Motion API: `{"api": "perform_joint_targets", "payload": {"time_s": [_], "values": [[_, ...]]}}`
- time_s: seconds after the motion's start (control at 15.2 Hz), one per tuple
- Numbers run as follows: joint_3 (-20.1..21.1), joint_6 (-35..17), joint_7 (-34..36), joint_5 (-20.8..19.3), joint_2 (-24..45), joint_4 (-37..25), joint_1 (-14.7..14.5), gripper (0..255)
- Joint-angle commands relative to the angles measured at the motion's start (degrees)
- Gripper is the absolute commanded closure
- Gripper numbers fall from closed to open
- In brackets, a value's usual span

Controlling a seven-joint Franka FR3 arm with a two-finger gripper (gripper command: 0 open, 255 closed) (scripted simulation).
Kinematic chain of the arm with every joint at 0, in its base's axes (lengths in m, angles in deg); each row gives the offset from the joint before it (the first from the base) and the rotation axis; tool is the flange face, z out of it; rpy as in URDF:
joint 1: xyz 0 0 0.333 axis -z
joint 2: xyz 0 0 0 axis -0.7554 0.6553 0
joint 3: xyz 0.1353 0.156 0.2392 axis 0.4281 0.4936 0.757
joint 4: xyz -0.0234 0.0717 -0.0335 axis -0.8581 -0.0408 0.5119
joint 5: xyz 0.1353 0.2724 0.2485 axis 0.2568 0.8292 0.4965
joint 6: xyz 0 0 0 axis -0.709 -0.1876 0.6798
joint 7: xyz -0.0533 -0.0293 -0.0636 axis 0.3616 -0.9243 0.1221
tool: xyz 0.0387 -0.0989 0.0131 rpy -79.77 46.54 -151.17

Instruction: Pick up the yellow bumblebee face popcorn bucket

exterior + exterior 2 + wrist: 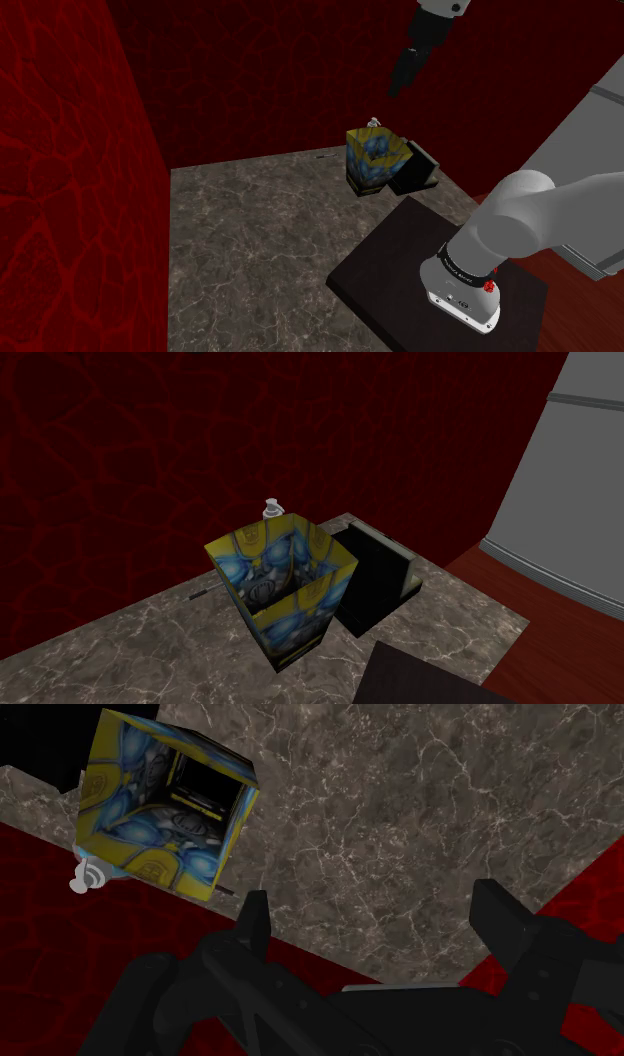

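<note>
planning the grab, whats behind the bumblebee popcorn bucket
A small white cap pokes up behind the popcorn bucket, against the red wall; the bucket hides whatever is below it.

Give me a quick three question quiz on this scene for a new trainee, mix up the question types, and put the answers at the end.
1. True or false: the all-black gripper is clasping the yellow-and-blue square popcorn bucket.
2. Multiple choice: what stands right beside the bucket on the grey marbled surface? A) a black box B) a green bowl C) a red mug
3. Short answer: in the wrist view, are the gripper's fingers open or shut?

Key: 1 false, it hangs high above the bucket; 2 A; 3 open.
</note>
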Motion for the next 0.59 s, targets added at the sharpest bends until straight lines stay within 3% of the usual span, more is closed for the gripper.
{"api": "perform_joint_targets", "payload": {"time_s": [0.0,0.53], "values": [[0.0,0.0,0.0,0.0,0.0,0.0,0.0,0],[-0.5,-14.9,-2.8,-4.6,0.8,14.3,1.2,0]]}}
